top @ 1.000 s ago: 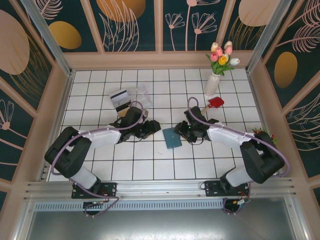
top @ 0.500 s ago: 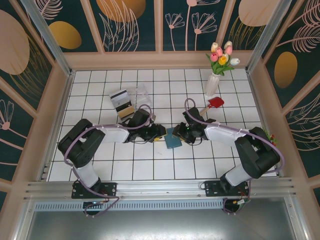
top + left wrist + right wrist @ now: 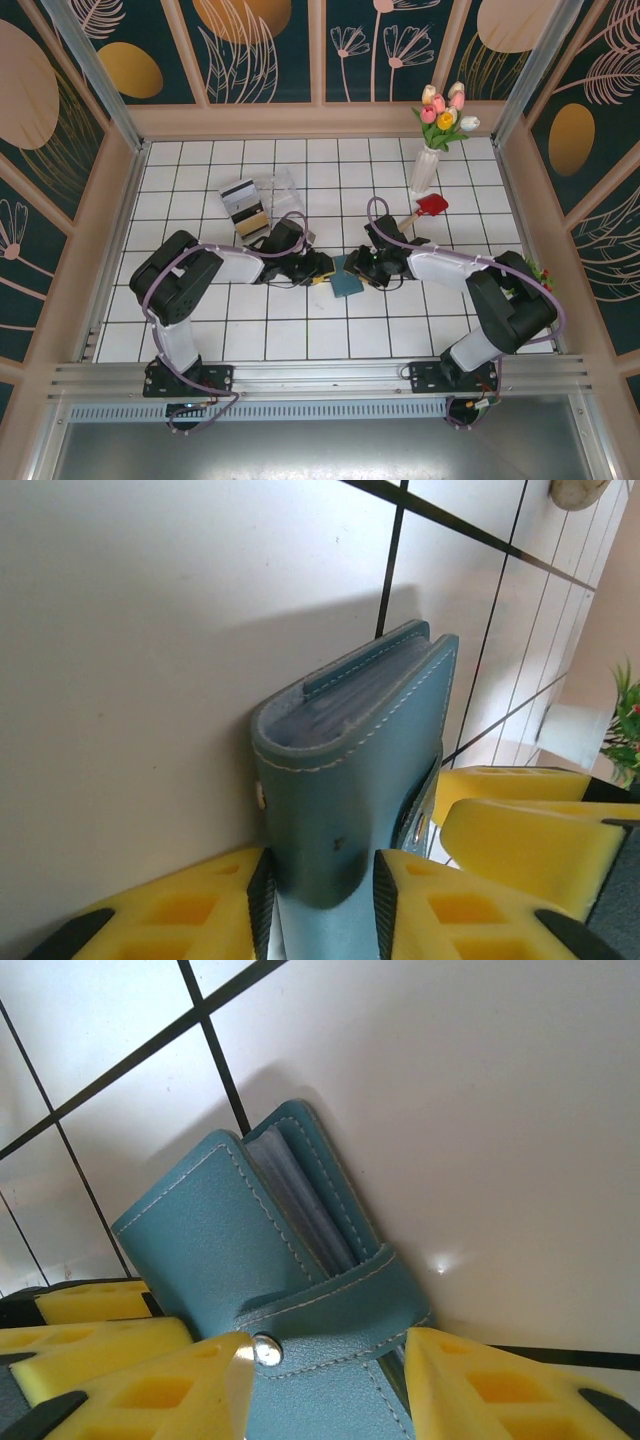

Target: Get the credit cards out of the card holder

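The teal card holder (image 3: 348, 282) lies folded on the white tiles between both grippers. My left gripper (image 3: 324, 270) is at its left edge; in the left wrist view the black pads (image 3: 262, 900) press both sides of the card holder's (image 3: 350, 750) rounded spine, so this gripper (image 3: 320, 885) is closing on it. My right gripper (image 3: 359, 268) is at the right edge, its yellow fingers (image 3: 190, 1385) part shut around the snap strap (image 3: 330, 1300) of the holder (image 3: 195, 1225). Greyish pockets show inside. Two loose credit cards (image 3: 243, 204) lie at the back left.
A clear plastic box (image 3: 283, 187) stands beside the loose cards. A white vase of tulips (image 3: 424, 168) and a small red object (image 3: 432, 205) are at the back right. A small plant (image 3: 530, 268) sits by the right wall.
The left gripper has moved right from near the loose cards up to the card holder and is closing on its spine. The right gripper has shifted slightly left at the holder.
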`<state>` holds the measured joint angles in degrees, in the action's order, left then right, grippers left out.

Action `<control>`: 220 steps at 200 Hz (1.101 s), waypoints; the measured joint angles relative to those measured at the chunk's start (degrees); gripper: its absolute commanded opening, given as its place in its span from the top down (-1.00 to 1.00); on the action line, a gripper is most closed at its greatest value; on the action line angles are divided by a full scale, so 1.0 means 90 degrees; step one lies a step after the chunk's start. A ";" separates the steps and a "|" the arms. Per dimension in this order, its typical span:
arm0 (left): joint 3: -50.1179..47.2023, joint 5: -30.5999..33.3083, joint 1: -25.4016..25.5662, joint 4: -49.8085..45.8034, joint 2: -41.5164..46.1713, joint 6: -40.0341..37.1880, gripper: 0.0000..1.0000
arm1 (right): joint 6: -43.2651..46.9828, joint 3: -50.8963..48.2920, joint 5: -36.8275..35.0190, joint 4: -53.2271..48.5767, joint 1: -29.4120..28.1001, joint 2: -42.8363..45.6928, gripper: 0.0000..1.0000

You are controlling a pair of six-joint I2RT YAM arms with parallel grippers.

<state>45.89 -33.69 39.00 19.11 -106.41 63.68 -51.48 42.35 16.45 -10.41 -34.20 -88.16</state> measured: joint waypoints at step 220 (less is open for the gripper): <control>0.0090 0.0095 0.0002 0.0435 0.0136 -0.0381 0.99 | 0.0554 0.0075 -0.0357 -0.0100 0.0027 0.0204 -0.23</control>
<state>46.70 -32.84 39.03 23.03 -105.19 60.25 -46.50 43.03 13.23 -11.31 -33.95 -86.32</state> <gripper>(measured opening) 0.057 0.628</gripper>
